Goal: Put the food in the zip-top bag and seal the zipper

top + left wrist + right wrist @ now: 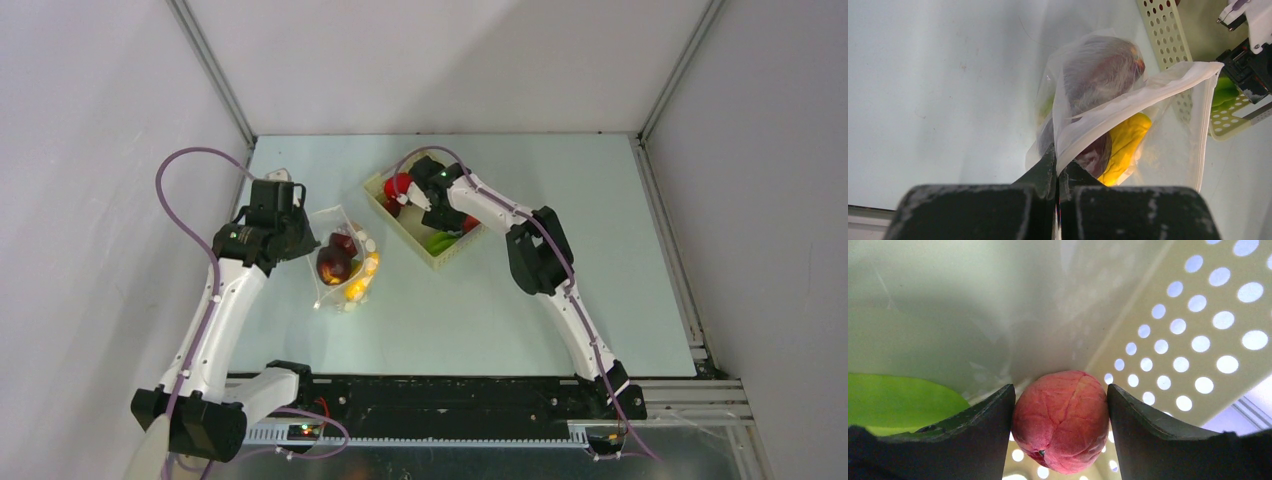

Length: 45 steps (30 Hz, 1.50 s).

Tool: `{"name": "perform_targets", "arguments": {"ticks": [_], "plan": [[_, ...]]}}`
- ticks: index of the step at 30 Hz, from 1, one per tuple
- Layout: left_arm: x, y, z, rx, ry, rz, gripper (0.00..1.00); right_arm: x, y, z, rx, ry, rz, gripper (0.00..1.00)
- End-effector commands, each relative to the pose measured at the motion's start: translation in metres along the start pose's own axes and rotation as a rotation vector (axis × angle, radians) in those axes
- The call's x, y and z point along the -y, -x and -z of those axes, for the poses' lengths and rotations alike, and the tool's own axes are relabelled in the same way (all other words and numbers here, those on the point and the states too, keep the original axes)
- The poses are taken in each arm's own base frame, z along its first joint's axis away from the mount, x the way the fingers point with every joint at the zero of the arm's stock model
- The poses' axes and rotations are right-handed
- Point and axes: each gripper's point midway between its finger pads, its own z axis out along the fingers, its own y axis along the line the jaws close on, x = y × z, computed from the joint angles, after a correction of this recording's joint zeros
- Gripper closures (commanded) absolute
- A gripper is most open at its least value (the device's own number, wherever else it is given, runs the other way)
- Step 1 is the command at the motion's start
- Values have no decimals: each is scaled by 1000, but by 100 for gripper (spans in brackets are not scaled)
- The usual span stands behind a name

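Right gripper (1059, 392): jaws fairly wide, set against both flanks of a round red piece (1060, 425) low in the basket (1198, 340). Contact looks made. By judgement, the piece is not yet lifted. Green piece (898, 400) lies at 9 o'clock of it, with the perforated basket wall at 2 o'clock.

Left gripper (1060, 162): fully closed, pinching the mouth edge of the zip-top bag (1173, 145). This likely holds the opening up and wide for the next piece.

Zip-top bag: clear, limp and creased, on the table (560, 300) at 9 o'clock of its centre and 8 o'clock of the basket. Holds a dark purple piece (1103, 70) and a yellow piece (1125, 145).

Zipper (1138, 95): whitish strip along the mouth, unsealed, running toward 2 o'clock from the pinch.

Status, judged: loading is partway done, and food remains in the basket.
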Motion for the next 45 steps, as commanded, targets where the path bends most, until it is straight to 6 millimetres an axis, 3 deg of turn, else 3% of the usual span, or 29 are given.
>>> {"name": "perform_targets", "arguments": {"ticks": [1, 5, 8, 12, 18, 21, 29, 32, 37, 45], "plan": [[4, 12, 8, 47, -28, -11, 100, 11, -7, 1, -33, -20, -19, 33], [4, 11, 8, 43, -27, -11, 100, 13, 0, 6, 1, -18, -29, 45], [4, 12, 8, 45, -25, -12, 100, 19, 9, 13, 46, -30, -40, 65], [4, 12, 8, 47, -26, -10, 100, 31, 23, 28, 107, -79, -62, 81], [4, 12, 8, 49, -30, -10, 100, 45, 52, 64, 273, -94, -137, 87], [4, 11, 8, 48, -30, -10, 100, 49, 68, 92, 391, -74, -180, 90], [5, 12, 10, 54, -36, -10, 100, 58, 85, 150, 615, -30, -317, 94], [6, 12, 11, 55, -41, -9, 100, 60, 88, 178, 712, 13, -397, 94], [6, 13, 12, 59, -49, -7, 100, 40, 96, 239, 936, 224, -530, 94], [11, 12, 13, 55, -74, -8, 100, -28, 96, 359, 1352, 675, -609, 93]]}}
